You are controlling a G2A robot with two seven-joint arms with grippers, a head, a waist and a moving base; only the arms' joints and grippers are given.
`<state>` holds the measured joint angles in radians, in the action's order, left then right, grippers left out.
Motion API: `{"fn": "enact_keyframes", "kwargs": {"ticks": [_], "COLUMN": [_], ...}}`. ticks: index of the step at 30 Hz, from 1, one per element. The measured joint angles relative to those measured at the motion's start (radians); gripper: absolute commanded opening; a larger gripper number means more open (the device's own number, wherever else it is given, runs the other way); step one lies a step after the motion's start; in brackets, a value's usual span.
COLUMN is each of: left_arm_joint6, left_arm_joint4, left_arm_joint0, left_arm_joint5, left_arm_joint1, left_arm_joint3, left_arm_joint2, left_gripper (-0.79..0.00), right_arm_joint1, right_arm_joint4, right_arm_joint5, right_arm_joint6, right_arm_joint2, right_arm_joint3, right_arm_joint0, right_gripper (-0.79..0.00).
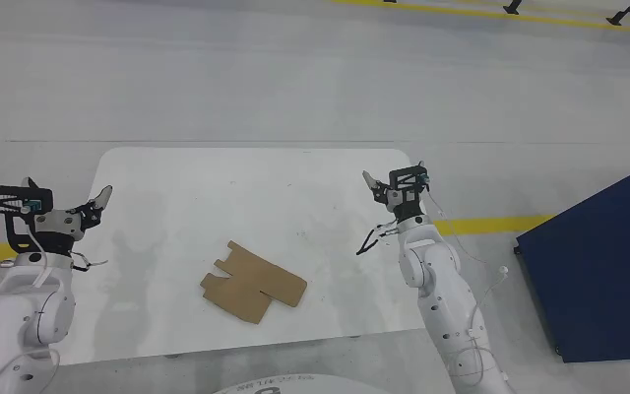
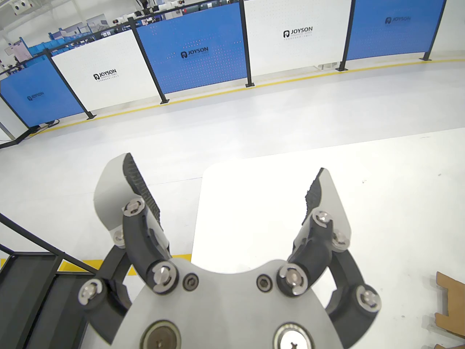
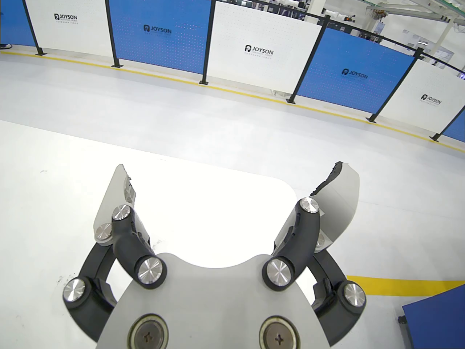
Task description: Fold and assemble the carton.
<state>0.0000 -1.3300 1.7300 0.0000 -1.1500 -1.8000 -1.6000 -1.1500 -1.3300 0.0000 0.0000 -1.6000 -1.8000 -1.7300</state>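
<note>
One white worktop (image 1: pixel 187 187) with rounded corners carries one brown carton (image 1: pixel 254 283). The carton lies flat and unfolded between the two end effectors, back behind their fingertips and well apart from both. In the left wrist view the carton (image 2: pixel 449 303) is cut off at the picture's edge, so just a notched corner of it can be made out. The left end effector (image 1: pixel 65 192) hangs at one side edge of the worktop, spread wide with nothing between its fingers. The right end effector (image 1: pixel 394 177) hangs at the opposite edge, likewise wide apart and holding nothing.
</note>
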Motion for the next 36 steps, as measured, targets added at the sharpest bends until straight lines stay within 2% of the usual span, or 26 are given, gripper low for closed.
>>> {"fn": "enact_keyframes", "kwargs": {"ticks": [17,22,36], "left_arm_joint6": [0.0,0.0,0.0], "left_arm_joint4": [0.0,0.0,0.0], "left_arm_joint0": [0.0,0.0,0.0], "left_arm_joint5": [0.0,0.0,0.0], "left_arm_joint1": [0.0,0.0,0.0], "left_arm_joint3": [0.0,0.0,0.0], "left_arm_joint2": [0.0,0.0,0.0], "left_gripper": [0.0,0.0,0.0], "right_arm_joint1": [0.0,-0.004,-0.004], "right_arm_joint4": [-0.005,-0.172,-0.174], "right_arm_joint5": [-0.004,-0.018,-0.02], "right_arm_joint6": [0.002,0.053,0.055], "right_arm_joint2": [0.005,0.117,0.118], "right_arm_joint3": [-0.002,-0.008,-0.006], "right_arm_joint0": [0.0,0.031,0.033], "right_gripper": [0.0,0.0,0.0]}}
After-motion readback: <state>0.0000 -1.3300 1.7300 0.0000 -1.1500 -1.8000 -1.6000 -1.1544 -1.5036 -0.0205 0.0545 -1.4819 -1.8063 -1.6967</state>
